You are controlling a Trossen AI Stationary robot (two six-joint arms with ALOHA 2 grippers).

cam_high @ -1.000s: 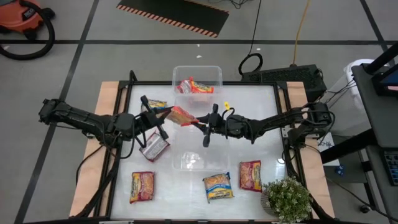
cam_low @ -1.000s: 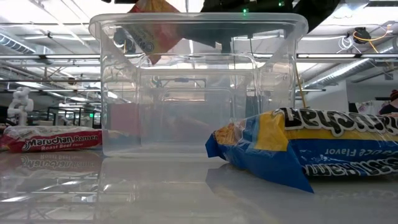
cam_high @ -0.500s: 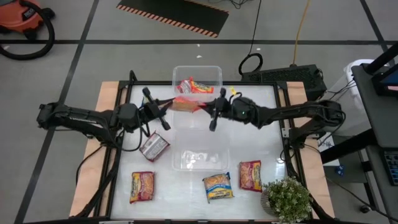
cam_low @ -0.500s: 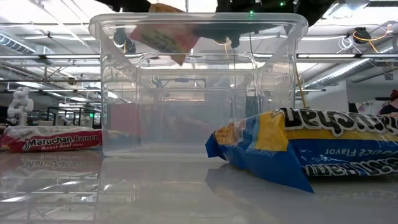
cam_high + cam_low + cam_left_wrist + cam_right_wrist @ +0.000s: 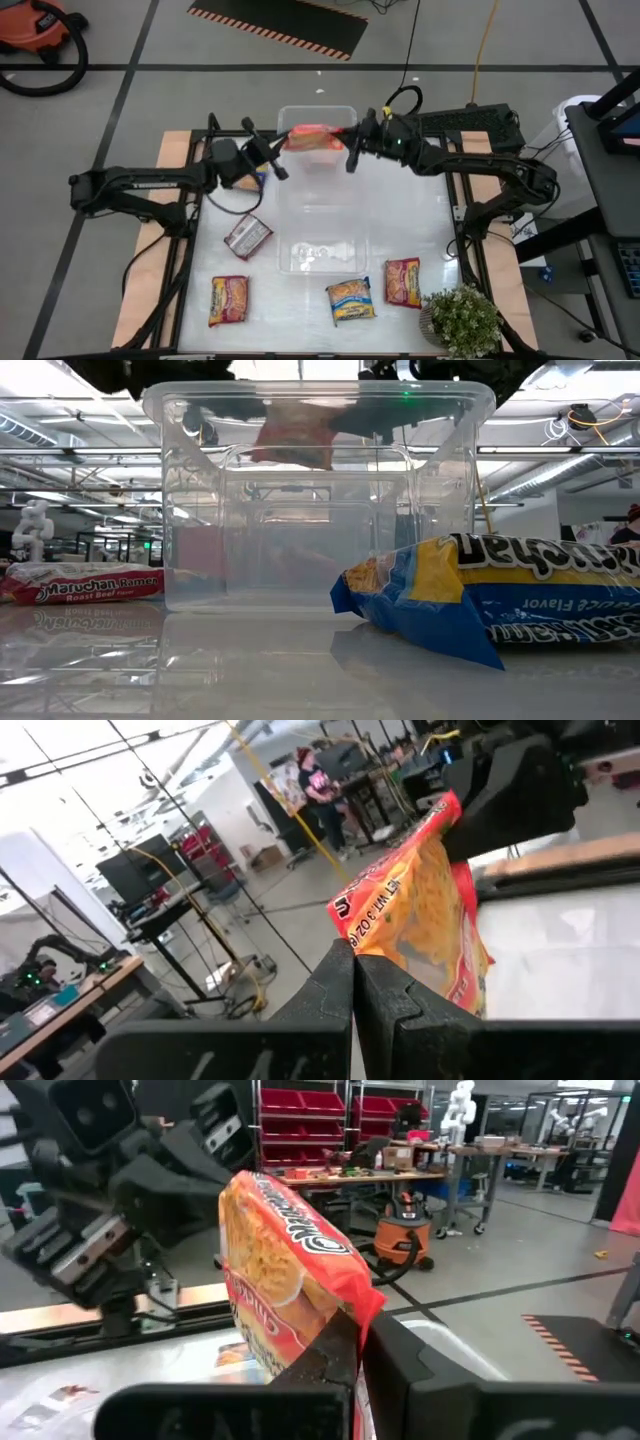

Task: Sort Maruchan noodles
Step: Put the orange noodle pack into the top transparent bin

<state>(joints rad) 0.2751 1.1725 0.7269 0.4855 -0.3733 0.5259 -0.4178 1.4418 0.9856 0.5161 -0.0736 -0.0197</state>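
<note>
An orange-red noodle packet [image 5: 312, 138] hangs in the air over the far clear bin [image 5: 342, 112], stretched between my two grippers. My left gripper [image 5: 280, 160] is shut on its left end and my right gripper [image 5: 350, 152] on its right end. Through the near bin's wall the low view shows the packet [image 5: 295, 440] high up. More noodle packets lie flat on the table: red-silver [image 5: 247, 236], orange [image 5: 229, 300], blue-yellow [image 5: 350, 300], red [image 5: 402, 282]. My left gripper pinches the packet's near end edge [image 5: 372, 948] between its two fingers, which come in level from the table's left. The packet stands on edge, clear of the table. My right gripper pinches the opposite end's sealed edge [image 5: 352, 1312], level from the table's right, and the packet spans between both holds.
A second clear bin [image 5: 322, 255] stands in the table's middle, close before the low camera. A potted plant [image 5: 462, 320] sits at the near right corner. A small blue-yellow packet [image 5: 258, 180] lies under my left arm. People and benches show in the room beyond.
Both grippers have travelled together toward the table's far edge, carrying the orange-red packet from above the table's middle to above the far bin. The packet has stayed lifted clear between them the whole way.
</note>
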